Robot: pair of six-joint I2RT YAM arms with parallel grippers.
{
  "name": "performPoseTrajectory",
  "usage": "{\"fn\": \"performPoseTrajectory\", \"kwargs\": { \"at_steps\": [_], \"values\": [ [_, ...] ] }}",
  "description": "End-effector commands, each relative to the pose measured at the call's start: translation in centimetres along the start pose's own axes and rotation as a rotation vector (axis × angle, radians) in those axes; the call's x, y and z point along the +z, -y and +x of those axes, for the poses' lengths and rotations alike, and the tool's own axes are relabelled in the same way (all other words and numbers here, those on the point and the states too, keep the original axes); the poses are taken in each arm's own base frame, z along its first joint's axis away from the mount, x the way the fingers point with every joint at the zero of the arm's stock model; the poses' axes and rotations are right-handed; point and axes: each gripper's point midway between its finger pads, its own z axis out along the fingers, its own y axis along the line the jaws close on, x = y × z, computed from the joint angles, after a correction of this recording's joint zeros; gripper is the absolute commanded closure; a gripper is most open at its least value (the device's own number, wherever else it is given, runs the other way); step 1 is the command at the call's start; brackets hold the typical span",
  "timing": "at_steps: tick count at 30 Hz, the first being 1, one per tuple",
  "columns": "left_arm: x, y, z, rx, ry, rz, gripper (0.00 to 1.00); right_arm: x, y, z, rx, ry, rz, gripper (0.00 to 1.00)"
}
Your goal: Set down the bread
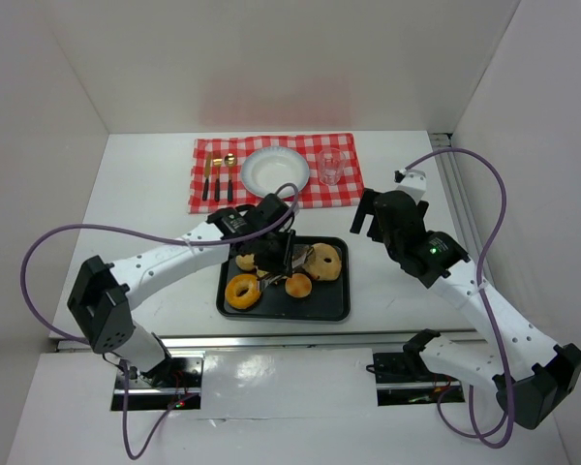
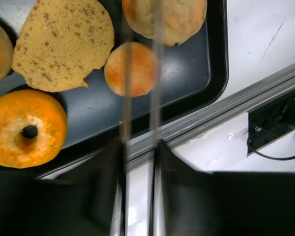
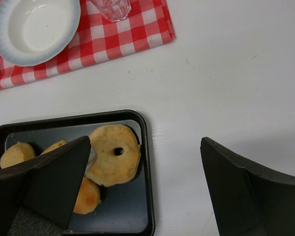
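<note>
Closest to the lens, my left jaws are hanging low over the black tray point(image 1: 329, 308). They are narrowed to a slim gap, and I cannot tell whether they are pinching anything. Their thin fingers point(image 2: 124, 98) are crossing over a small round bun point(image 2: 140, 69) in the left wrist view.

All the bread is lying inside that tray. At the left an orange ring point(image 1: 242, 291) is sitting with a flat brown slice point(image 2: 61, 42) just beside it. The small bun is resting near the middle, and a pale bagel point(image 1: 324, 262) is lying toward the right rim.

My right jaws are hovering to the right of the tray over the white surface point(image 1: 145, 194), spread wide and released, apart from the bread.

At the far side a red checked cloth point(image 1: 344, 189) is lying flat on the surface. From left to right it is carrying cutlery point(image 1: 217, 174), a white bowl point(image 1: 274, 171) and a clear glass point(image 1: 330, 167).
</note>
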Motion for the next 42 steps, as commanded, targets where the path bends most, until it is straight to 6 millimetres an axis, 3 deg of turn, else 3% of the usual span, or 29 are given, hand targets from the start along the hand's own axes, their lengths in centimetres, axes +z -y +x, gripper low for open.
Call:
{"fn": "performPoseTrajectory", "kwargs": {
  "at_steps": [1, 5, 10, 13, 16, 17, 20, 22, 25, 26, 27, 30, 33, 34, 35, 36, 38, 39, 42],
  "values": [
    [-0.2, 2.0, -1.5, 0.006, 0.024, 0.062, 0.66, -0.3, 0.1, -0.9, 0.021, 0.026, 0.004, 0.00],
    [-1.9, 1.6, -2.1, 0.021, 0.032, 0.031, 0.77, -0.3, 0.1, -0.9, 0.021, 0.026, 0.004, 0.00],
    [-7.0, 0.1, -5.9, 0.039, 0.162, -0.028, 0.90, -0.3, 0.1, -0.9, 0.021, 0.026, 0.004, 0.00],
    [-9.0, -2.7, -8.5, -0.008, 0.235, -0.066, 0.99, -0.3, 0.0, -1.0, 0.025, 0.033, -0.001, 0.00],
    [-10.6, -4.5, -11.0, -0.059, 0.315, -0.077, 1.00, -0.1, -0.1, -1.0, 0.016, 0.033, -0.001, 0.00],
    [-11.0, -5.8, -12.8, -0.084, 0.373, -0.095, 1.00, 0.0, 0.1, -1.1, 0.016, 0.038, 0.009, 0.00],
    [-11.1, -9.1, -16.5, -0.141, 0.444, -0.133, 1.00, 0.2, 0.0, -1.1, 0.004, 0.038, 0.009, 0.00],
    [-10.7, -10.1, -19.2, -0.166, 0.494, -0.117, 1.00, 0.2, 0.0, -1.1, -0.008, 0.038, 0.009, 0.00],
    [-8.8, -11.8, -22.9, -0.189, 0.504, -0.073, 1.00, 0.3, -0.3, -1.5, -0.004, 0.045, 0.005, 0.00],
    [-8.0, -12.1, -23.6, -0.194, 0.500, -0.066, 1.00, 0.3, -0.3, -1.5, -0.004, 0.045, 0.005, 0.00],
    [-5.6, -13.7, -24.1, -0.229, 0.461, -0.069, 1.00, 0.3, -0.3, -1.5, -0.004, 0.045, 0.005, 0.00],
    [-2.3, -14.6, -25.6, -0.254, 0.408, -0.035, 1.00, 0.3, -0.4, -1.2, 0.012, 0.033, 0.001, 0.00],
    [-1.0, -14.7, -26.1, -0.270, 0.388, -0.023, 0.99, 0.3, 0.0, -1.1, 0.021, 0.028, 0.013, 0.00],
    [-0.5, -14.8, -26.0, -0.281, 0.380, -0.024, 0.93, 0.3, 0.1, -0.9, 0.025, 0.020, 0.018, 0.00],
    [-0.5, -15.0, -26.1, -0.284, 0.384, -0.035, 0.77, 0.2, 0.2, -0.8, 0.026, 0.021, 0.018, 0.00],
    [-0.3, -15.4, -25.8, -0.289, 0.380, -0.051, 0.68, 0.2, 0.2, -0.8, 0.026, 0.021, 0.018, 0.00],
    [0.2, -15.7, -25.3, -0.294, 0.363, -0.057, 0.55, -0.1, 0.4, -0.7, 0.025, 0.020, 0.018, 0.00],
    [-0.5, -15.1, -25.0, -0.285, 0.374, -0.058, 0.48, -0.1, 0.4, -0.7, 0.025, 0.020, 0.018, 0.00],
    [-2.0, -14.0, -25.2, -0.266, 0.408, -0.040, 0.44, -0.1, 0.4, -0.7, 0.034, 0.020, 0.018, 0.00]
  ]
}}
